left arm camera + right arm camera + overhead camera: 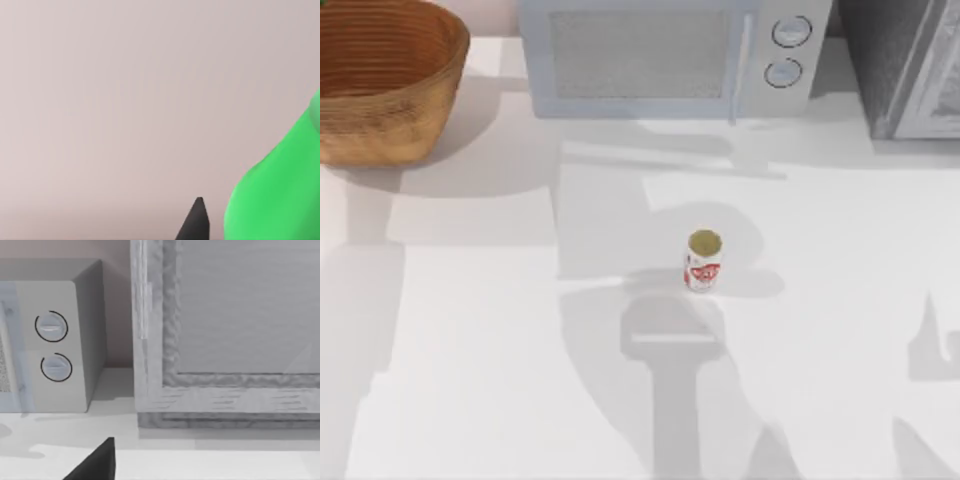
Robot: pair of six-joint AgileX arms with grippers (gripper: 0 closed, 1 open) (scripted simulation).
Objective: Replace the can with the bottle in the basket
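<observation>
Upright mid-table, the can (703, 261) bears red label markings, unreadable; whether my left gripper grips anything, I cannot tell.

The can (703, 262) is standing upright out on the open worktop (480, 330), roughly in the middle and a bit toward the right edge. It's a short white cylinder with red label markings and a dull gold top. It's well apart from the basket (382, 95), which sits at the far left corner of the worktop. That one's a big round wicker thing, tan-brown outside with orange-brown ribbing inside; what shows of its inside has nothing in it, though part of it is cut off by the picture edge. The bottle (280, 195) shows up in the left wrist view as a bright green curved body, very close to the camera, so I can't tell its pose.
</observation>
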